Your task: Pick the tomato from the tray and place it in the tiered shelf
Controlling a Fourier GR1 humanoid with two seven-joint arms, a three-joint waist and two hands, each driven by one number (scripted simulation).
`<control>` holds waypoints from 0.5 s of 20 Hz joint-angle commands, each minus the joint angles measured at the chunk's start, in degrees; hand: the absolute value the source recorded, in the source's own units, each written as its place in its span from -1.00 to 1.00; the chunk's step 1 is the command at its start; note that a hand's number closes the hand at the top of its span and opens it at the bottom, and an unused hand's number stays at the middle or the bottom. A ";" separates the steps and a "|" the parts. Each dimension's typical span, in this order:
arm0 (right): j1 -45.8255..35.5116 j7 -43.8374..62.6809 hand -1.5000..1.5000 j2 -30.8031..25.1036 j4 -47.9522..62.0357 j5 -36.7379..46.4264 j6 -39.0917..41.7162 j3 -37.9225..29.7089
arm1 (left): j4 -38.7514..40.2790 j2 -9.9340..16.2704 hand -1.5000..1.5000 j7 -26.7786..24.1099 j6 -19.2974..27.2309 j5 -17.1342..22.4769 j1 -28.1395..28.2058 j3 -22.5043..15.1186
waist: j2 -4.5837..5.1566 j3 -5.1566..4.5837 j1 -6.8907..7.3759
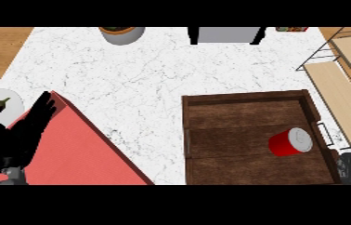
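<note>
Looking steeply down at a white marbled counter (137, 75), I see a dark wooden tray (226, 163) at the lower right. Inside it, toward its right side, stands a red can with a pale lid (290, 142), upright with the lid on top. It is the only thing in the tray; it looks like a tin rather than a round fruit, so I take it for the tomato I am meant to move. Just right of the tray, light wooden boards in a thin black wire frame are the tiered shelf (336, 84), running off the right edge.

My left hand (27, 126) rests at the far left over a red mat (75, 154), fingers straight and apart, holding nothing. Of my right hand (345, 166) only a dark sliver shows at the right edge, beside the tray's handle; I cannot tell how it is set.

I judge the can stiff, fairly light and smooth-walled, likely to roll if tipped onto its curved side. Taking it across the red body, thumb on one side and fingers opposite, clear of the lid, seems safest.

A grey pot (123, 33) stands at the counter's far edge.
</note>
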 commanded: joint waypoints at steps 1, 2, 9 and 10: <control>0.97 3.15 1.00 -3.73 4.33 -0.07 0.06 -3.74 | 1.64 -0.50 0.00 -1.36 0.33 -1.06 0.05 -0.08 | 0.22 -0.06 -0.01; 2.96 3.57 1.00 -2.41 2.97 -0.06 -0.88 -3.28 | 2.02 0.47 0.00 -2.01 -1.99 1.07 0.99 1.35 | 0.15 -0.07 0.05; 7.11 2.24 1.00 -3.54 3.64 -4.54 -10.02 -7.74 | 3.88 -0.45 0.00 -0.50 -0.79 -0.28 -2.15 0.93 | 0.28 -0.05 -0.12; 5.48 0.40 1.00 -6.96 6.26 -6.26 -8.96 -9.19 | 0.89 -0.52 0.00 1.62 0.30 -0.80 -2.49 0.57 | 0.20 -0.04 0.01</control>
